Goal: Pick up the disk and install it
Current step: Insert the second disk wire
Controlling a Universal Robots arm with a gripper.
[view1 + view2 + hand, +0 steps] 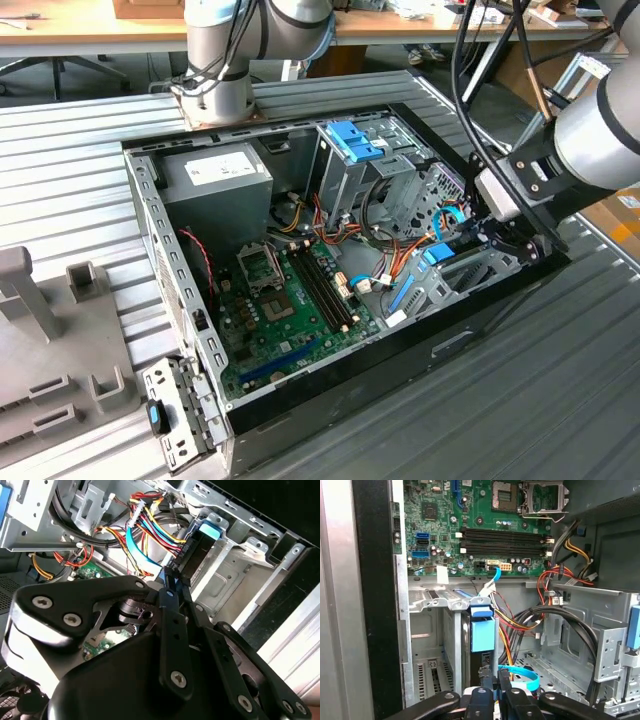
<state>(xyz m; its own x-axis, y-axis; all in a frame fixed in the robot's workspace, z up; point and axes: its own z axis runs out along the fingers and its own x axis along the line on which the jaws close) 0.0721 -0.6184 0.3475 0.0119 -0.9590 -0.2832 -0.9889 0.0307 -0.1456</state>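
At the exterior view's left, a grey fixture block [25, 300] is seen on the ribbed table [70, 180], beside the open computer case [180, 300]. Further right, the power-supply box [215, 180], the green motherboard [290, 300] and a metal cage with a blue latch [352, 140] are shown inside. At the far right, the disk [440, 255] is seated on edge in the lower bay, its blue rail end up. The gripper [505, 235] is placed just at it, fingers [490, 680] nearly closed on the disk's [481, 645] end; actual grasp cannot be told.
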